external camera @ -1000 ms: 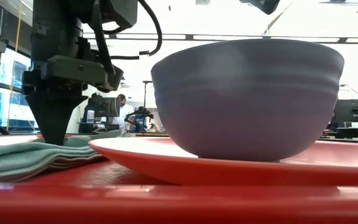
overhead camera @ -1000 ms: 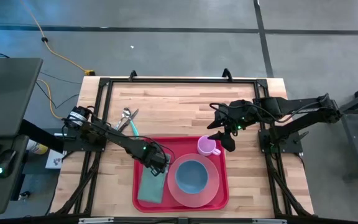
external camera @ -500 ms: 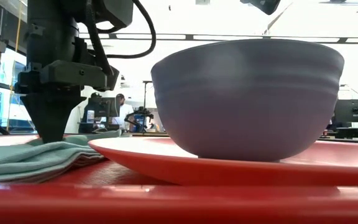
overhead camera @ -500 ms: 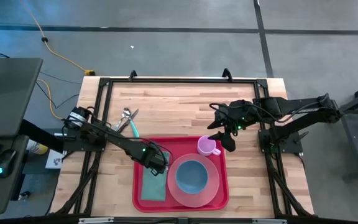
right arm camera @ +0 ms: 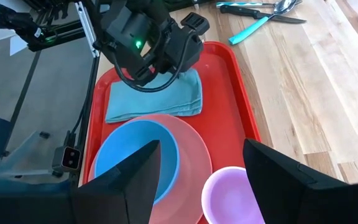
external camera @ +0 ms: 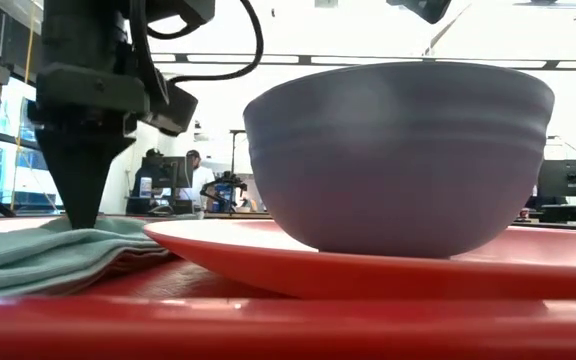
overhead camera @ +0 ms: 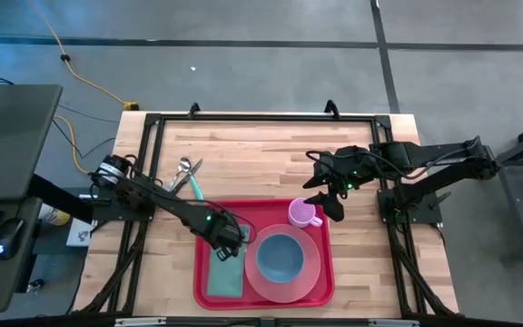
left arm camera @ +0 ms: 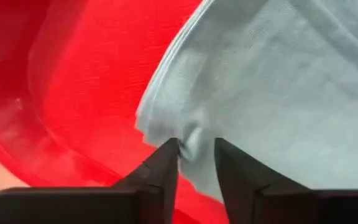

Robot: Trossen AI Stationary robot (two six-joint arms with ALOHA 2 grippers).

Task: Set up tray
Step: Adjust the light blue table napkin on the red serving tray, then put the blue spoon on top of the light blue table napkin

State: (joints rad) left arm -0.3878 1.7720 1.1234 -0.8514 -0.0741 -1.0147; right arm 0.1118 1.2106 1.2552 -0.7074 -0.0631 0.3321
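The red tray [overhead camera: 201, 263] lies at the table's near middle. On it are a folded teal napkin [overhead camera: 226, 277], a pink plate [overhead camera: 309, 272] carrying a blue bowl [overhead camera: 280, 257], and a pink cup [overhead camera: 302, 214]. My left gripper [overhead camera: 227, 238] stands over the napkin's far end, pointing down, opening around the cloth [left arm camera: 196, 146]. My right gripper [overhead camera: 323, 205] hangs open just right of and above the cup [right arm camera: 232, 199], touching nothing. In the low view the left gripper [external camera: 80, 215] meets the napkin [external camera: 38, 255] beside the plate. My left gripper is letting go of the napkin's far end close to a corner [left arm camera: 166, 134] between its two fingers, coming from above and pointing down. A small bunch of cloth [left arm camera: 194, 138] stands between the fingertips; the folded edge there shows several layers. The rest of the napkin lies flat on the tray.
A spoon, a fork and a black-handled knife [overhead camera: 187, 177] lie on the wood left of the tray's far corner. A black frame [overhead camera: 261, 116] runs round the table. A strip of bare tray floor [overhead camera: 261, 213] shows left of the cup.
The left gripper has barely moved over the napkin's far end. The napkin has turned slightly and now lies more square with the tray's left rim. The right arm has kept still.
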